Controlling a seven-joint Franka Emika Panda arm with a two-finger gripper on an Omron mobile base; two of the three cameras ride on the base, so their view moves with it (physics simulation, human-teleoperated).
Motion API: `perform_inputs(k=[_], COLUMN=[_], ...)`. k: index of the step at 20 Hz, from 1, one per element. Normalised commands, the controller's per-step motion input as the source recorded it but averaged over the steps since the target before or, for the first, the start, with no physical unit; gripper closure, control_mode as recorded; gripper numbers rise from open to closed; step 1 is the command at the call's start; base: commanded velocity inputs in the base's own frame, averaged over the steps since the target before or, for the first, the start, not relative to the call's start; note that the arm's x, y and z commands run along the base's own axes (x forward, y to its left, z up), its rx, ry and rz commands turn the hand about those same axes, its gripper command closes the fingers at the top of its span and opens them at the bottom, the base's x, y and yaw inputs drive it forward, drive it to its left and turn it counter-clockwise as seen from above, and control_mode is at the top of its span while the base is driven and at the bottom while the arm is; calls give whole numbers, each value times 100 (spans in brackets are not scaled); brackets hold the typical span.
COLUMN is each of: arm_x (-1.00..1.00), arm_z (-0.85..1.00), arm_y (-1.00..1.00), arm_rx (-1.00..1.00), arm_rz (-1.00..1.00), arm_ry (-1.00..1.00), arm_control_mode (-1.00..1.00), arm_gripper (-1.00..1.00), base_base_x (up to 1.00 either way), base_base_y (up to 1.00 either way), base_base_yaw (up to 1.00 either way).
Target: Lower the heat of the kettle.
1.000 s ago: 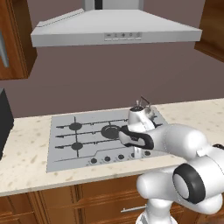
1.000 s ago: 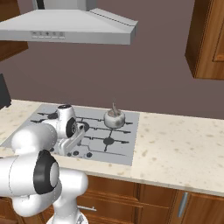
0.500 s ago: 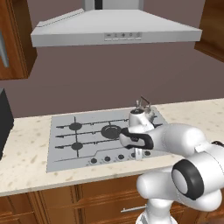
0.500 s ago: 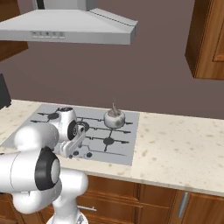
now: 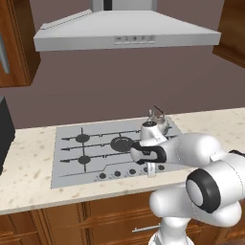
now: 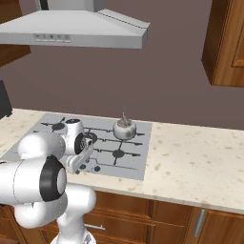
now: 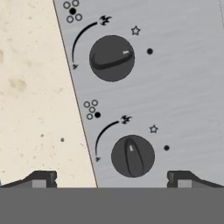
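The claw (image 7: 112, 179) hangs over the stove's front edge, its 2 dark tips spread apart and gripping nothing. For a clean turn, I would centre the tips on the ridge of the chosen knob before closing, then twist gently toward the small-flame mark.

Left of the claw lies the speckled beige stone bench (image 7: 39, 96), matte and flat. Just ahead between the tips sits the near round black ridged knob (image 7: 132, 156); farther ahead is a second round black knob (image 7: 112, 58), both on the brushed grey steel stove panel (image 7: 183, 87).

The small squat shiny silver kettle (image 5: 158, 125) rests beyond the claw on a rear burner.
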Motion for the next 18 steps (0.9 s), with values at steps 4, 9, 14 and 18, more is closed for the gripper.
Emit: perform_inputs(k=[4, 9, 14, 18], arm_x=[5, 9, 10, 6], arm_z=[-6, -3, -5, -11], arm_y=[5, 6, 5, 1], arm_rx=[0, 0, 0, 0], arm_rz=[0, 0, 0, 0], arm_ry=[4, 5, 7, 7], arm_control_mode=[-100, -100, -100, -100], arm_gripper=[-100, -100, -100, -100], base_base_x=[0, 0, 0, 0], base_base_y=[0, 0, 0, 0], base_base_yaw=[0, 0, 0, 0])
